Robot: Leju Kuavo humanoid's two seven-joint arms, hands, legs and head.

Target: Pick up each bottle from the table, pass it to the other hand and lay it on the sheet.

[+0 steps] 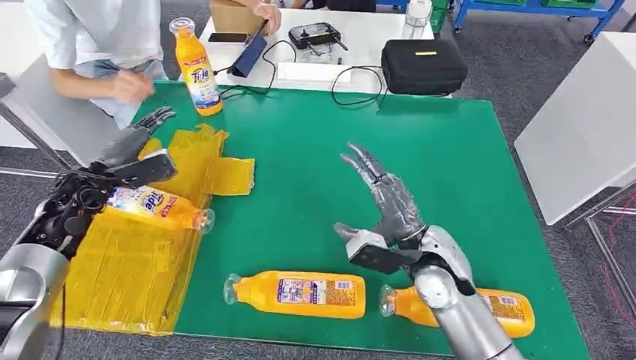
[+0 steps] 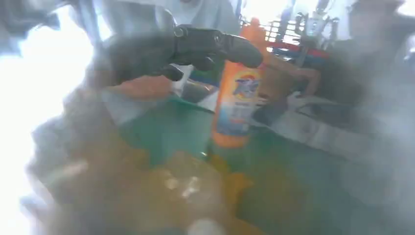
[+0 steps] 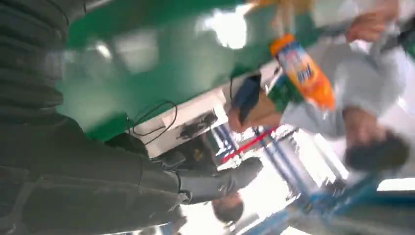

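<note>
Four orange plastic bottles with printed labels are in sight on the green table mat. Going from the left: one bottle lies on its side across the crinkled yellow plastic sheet, clear cap pointing toward the middle of the table, lying beneath the raised left hand. That hand reaches in from the lower left, its silver forearm low at the edge; the thumb is above the bottle's base end while the darker fingers stretch forward and apart beyond it. The left wrist view is blurred, showing dark fingers extended in front of the upright bottle.

That second bottle stands upright at the far left corner of the mat, just beyond the yellow sheet, near a seated person's hand. It also appears in the right wrist view, which is blurred.

The third bottle lies on its side on the bare mat near the front edge, cap to the left, just right of the sheet. The fourth bottle lies beside it further right, also cap to the left, partly hidden by the right forearm.

The right hand is raised above the mat, palm turned, fingers spread and pointing away toward the far side, holding nothing.

Beyond the mat sit a black zipped case, a black controller and loose black cables on a white table.
</note>
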